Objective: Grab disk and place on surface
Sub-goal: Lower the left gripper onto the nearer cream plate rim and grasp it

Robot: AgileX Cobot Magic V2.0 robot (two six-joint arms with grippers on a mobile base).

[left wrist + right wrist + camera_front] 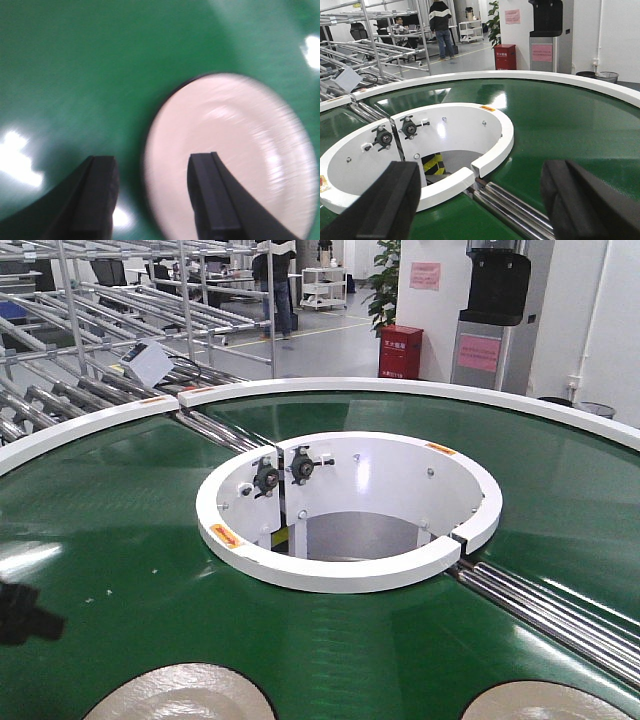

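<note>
Two pale round disks lie on the green conveyor belt (120,540) at the near edge of the front view, one on the left (180,695) and one on the right (545,702). In the blurred left wrist view my left gripper (152,160) is open well above the belt. One disk (240,150) lies under it, with the disk's left rim between the black fingers and the right finger (207,195) over the disk. My right gripper (480,172) is open and holds nothing, hanging above the belt. The surface is in view.
A white inner ring (350,575) surrounds the conveyor's central hole, with steel rollers (560,610) crossing the belt at right. A dark shape (25,612) shows at the left edge. Metal racks (100,310), a red box (400,350) and a person stand behind.
</note>
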